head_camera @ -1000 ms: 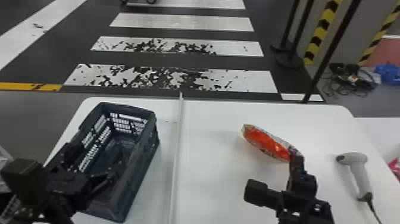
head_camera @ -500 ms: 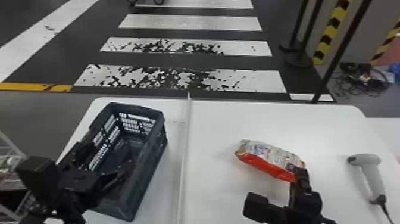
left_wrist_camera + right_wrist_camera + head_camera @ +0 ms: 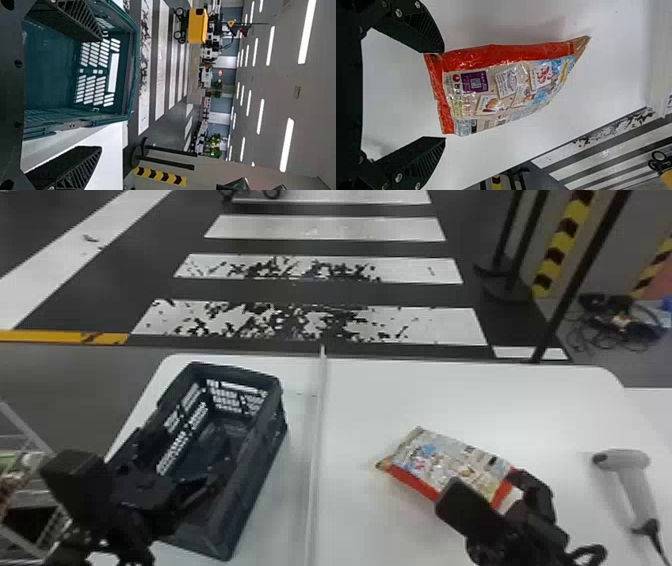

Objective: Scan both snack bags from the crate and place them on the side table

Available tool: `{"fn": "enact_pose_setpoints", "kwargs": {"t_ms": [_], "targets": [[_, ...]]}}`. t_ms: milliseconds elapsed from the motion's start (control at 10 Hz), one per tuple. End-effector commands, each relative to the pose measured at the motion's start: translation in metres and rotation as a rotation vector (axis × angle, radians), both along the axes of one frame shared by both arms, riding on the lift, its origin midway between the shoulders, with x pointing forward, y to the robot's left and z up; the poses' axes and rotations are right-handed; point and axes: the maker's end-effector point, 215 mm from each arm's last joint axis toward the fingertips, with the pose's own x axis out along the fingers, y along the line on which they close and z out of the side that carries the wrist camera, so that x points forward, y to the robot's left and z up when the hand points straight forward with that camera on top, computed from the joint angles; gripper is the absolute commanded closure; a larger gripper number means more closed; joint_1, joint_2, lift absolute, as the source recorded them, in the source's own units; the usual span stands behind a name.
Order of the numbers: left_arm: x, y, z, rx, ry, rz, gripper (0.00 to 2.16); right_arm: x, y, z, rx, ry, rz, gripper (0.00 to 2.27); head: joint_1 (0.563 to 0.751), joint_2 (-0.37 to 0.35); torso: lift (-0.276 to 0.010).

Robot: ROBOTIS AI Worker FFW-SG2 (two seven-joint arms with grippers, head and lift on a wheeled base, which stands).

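In the head view my left gripper (image 3: 200,492) is over the dark crate (image 3: 205,555). In the left wrist view that gripper (image 3: 99,93) is open, its fingers wide apart with the crate (image 3: 132,71) beyond them. My right gripper (image 3: 492,485) is at the near right end of the red and beige snack bag (image 3: 445,462). The right wrist view has the gripper (image 3: 443,95) open around the red end of the snack bag (image 3: 506,83), printed side showing. One fingertip meets a corner of the bag; the other is by the opposite corner. A grey scanner (image 3: 622,462) lies right of the bag.
A raised white strip (image 3: 314,450) divides the white table (image 3: 380,390) between crate and bag. The scanner's cable (image 3: 657,542) runs off the near right. A wire rack (image 3: 22,425) holding goods stands left of the table.
The snack bag has rolled, its printed beige side replacing the mostly red one, and has come slightly nearer. My right gripper has moved slightly right. The head view has shifted slightly.
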Motion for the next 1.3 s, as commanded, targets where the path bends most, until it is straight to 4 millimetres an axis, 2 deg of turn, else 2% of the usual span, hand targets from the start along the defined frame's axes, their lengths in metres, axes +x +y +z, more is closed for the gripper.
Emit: {"fn": "enact_pose_setpoints", "kwargs": {"t_ms": [0, 200, 400, 700, 800, 1000, 1100, 1200], "targets": [[0.0, 0.0, 0.0, 0.0, -0.001, 0.0, 0.02, -0.002, 0.008, 0.006, 0.147, 0.017, -0.033, 0.05, 0.695, 0.05, -0.098], [0.0, 0.0, 0.0, -0.001, -0.001, 0.0, 0.02, -0.002, 0.01, 0.009, 0.311, 0.052, -0.093, 0.08, 0.695, 0.067, -0.098], [0.001, 0.001, 0.0, -0.002, -0.001, 0.003, 0.02, 0.002, 0.011, 0.008, 0.38, 0.07, -0.106, 0.07, 0.695, 0.068, -0.098], [0.003, 0.002, -0.002, -0.005, 0.0, 0.005, 0.02, -0.012, 0.016, -0.015, 0.669, 0.242, -0.262, 0.06, 0.695, 0.075, -0.098], [0.003, 0.002, -0.002, -0.006, 0.0, 0.006, 0.02, -0.01, 0.019, -0.016, 0.731, 0.262, -0.286, 0.07, 0.695, 0.078, -0.098], [0.003, 0.003, -0.003, -0.006, 0.002, 0.006, 0.02, 0.009, 0.019, -0.002, 0.832, 0.242, -0.292, 0.08, 0.695, 0.082, -0.098], [0.003, 0.003, -0.003, -0.007, 0.002, 0.007, 0.02, 0.021, 0.023, 0.007, 0.912, 0.232, -0.289, 0.28, 0.695, 0.082, -0.098], [0.003, 0.003, -0.003, -0.007, 0.002, 0.006, 0.02, 0.03, 0.028, 0.014, 0.974, 0.226, -0.292, 0.78, 0.695, 0.081, -0.098]]}}
